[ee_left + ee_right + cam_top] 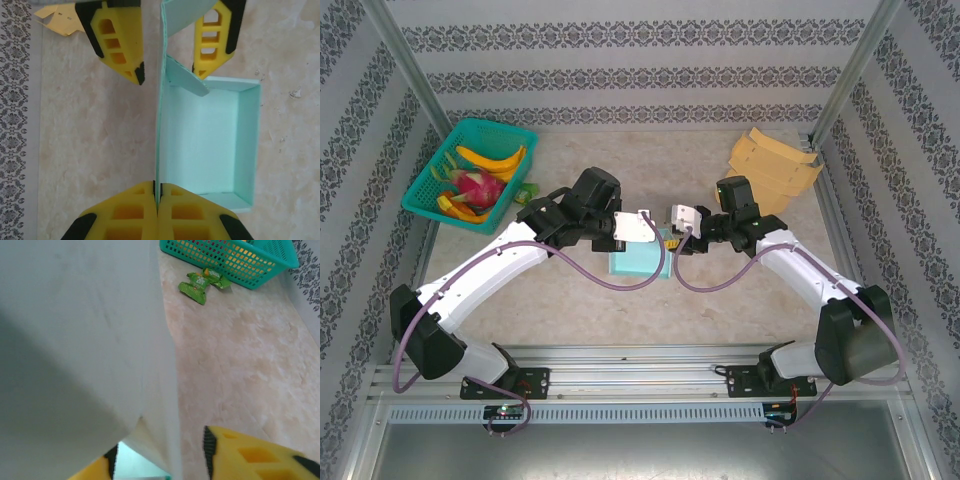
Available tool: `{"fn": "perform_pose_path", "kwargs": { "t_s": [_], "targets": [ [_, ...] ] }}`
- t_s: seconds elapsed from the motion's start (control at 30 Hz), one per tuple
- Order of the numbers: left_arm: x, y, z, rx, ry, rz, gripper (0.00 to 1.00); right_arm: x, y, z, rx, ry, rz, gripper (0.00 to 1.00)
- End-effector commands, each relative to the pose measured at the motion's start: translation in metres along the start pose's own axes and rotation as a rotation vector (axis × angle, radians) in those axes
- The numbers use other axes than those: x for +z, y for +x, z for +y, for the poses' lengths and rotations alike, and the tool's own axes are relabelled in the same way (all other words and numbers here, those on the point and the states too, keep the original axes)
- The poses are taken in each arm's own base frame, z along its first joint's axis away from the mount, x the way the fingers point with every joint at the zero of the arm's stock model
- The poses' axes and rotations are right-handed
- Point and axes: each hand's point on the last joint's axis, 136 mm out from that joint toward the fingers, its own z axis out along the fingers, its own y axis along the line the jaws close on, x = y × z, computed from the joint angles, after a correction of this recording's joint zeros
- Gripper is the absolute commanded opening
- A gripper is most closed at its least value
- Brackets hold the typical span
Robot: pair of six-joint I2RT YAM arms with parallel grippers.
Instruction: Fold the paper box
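Two grippers on one wall: left gripper [157, 192], bottom centre, clamped on the pale teal paper box [205, 140] (box mid-frame); right gripper [170, 75], top, jaws apart astride it. Advice: pinch squarely, keep the wall straight.

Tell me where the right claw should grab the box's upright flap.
Pinch the upright flap at its free end, opposite the left claw, approaching from that end with a finger on each face: the sheet stands thin and edge-up.

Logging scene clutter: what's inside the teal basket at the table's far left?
The teal basket holds yellow bananas, a pink dragon fruit and a yellow-orange piece at its near end. The basket floor beneath them is partly covered.
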Motion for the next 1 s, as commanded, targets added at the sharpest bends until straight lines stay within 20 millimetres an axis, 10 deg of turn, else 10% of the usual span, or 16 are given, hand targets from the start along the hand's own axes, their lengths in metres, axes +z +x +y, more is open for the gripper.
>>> {"fn": "perform_pose_path", "kwargs": {
  "t_s": [0.0, 0.23, 0.63, 0.97],
  "targets": [
    [-0.009, -0.016, -0.007, 0.031, 0.008, -0.054, 0.0, 0.005, -0.012, 0.007, -0.026, -0.043, -0.06, 0.44],
    [-0.004, -0.017, -0.013, 0.049, 0.021, -0.036, 0.0, 0.003, -0.017, 0.011, -0.034, -0.056, -0.082, 0.42],
    [-0.004, -0.04, 0.005, -0.023, -0.074, -0.113, 0.04, -0.004, -0.015, -0.004, 0.005, -0.018, -0.095, 0.01],
    [-0.042, -0.026, 0.086, -0.872, -0.454, -0.28, 0.38, 0.0, 0.008, -0.009, 0.04, -0.013, -0.08, 0.0]
  ]
}}
